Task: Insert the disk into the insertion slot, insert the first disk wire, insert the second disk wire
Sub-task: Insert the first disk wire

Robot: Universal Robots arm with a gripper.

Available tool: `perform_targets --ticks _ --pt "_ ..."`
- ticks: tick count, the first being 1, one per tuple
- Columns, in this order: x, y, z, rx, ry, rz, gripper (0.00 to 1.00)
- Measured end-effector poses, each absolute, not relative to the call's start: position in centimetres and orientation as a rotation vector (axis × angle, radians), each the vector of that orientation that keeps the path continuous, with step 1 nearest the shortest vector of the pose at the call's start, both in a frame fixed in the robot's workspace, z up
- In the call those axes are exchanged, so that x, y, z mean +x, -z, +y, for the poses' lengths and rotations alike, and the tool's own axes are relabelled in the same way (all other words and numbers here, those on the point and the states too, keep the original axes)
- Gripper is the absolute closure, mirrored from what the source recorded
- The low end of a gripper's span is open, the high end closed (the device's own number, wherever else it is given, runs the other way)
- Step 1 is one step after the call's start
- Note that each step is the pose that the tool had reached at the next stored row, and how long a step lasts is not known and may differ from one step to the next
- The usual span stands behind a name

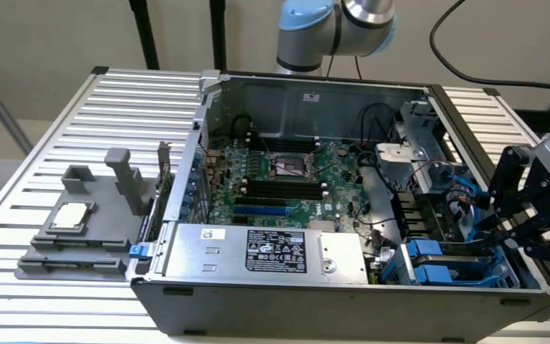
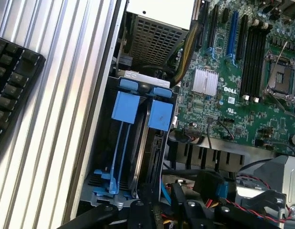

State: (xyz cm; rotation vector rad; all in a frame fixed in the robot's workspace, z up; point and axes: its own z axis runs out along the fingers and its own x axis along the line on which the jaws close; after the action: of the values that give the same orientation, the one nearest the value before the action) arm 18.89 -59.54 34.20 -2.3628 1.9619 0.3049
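We judge that the disk stands edge-on in the insertion slot, at about 4 o'clock of the computer case in the exterior view. It is probably seated there so cables can reach its end. The end effector hangs just beside that bay, at 3 o'clock. It is about half open, its black fingers down among the wires; we cannot tell whether it is closing.

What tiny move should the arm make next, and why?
Probably hold still and close the gripper on the wire, I'd judge: it hangs over the case's edge, right beside the blue-railed slot, already down among the wires there.
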Motion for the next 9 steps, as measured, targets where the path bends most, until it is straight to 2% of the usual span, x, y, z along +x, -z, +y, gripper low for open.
perform_targets --ticks 1,4,5,6,9 --pt "18.89 -34.18 -59.54 -2.365 -0.307 1.955 0.73" --pt "18.87 -34.15 -59.54 -2.37 -0.312 1.943 0.73" --pt "18.81 -34.14 -59.54 -2.37 -0.313 1.943 0.75" --pt "18.7 -34.14 -59.54 -2.37 -0.313 1.942 0.82" --pt "17.99 -34.19 -59.54 -2.37 -0.313 1.942 0.84"
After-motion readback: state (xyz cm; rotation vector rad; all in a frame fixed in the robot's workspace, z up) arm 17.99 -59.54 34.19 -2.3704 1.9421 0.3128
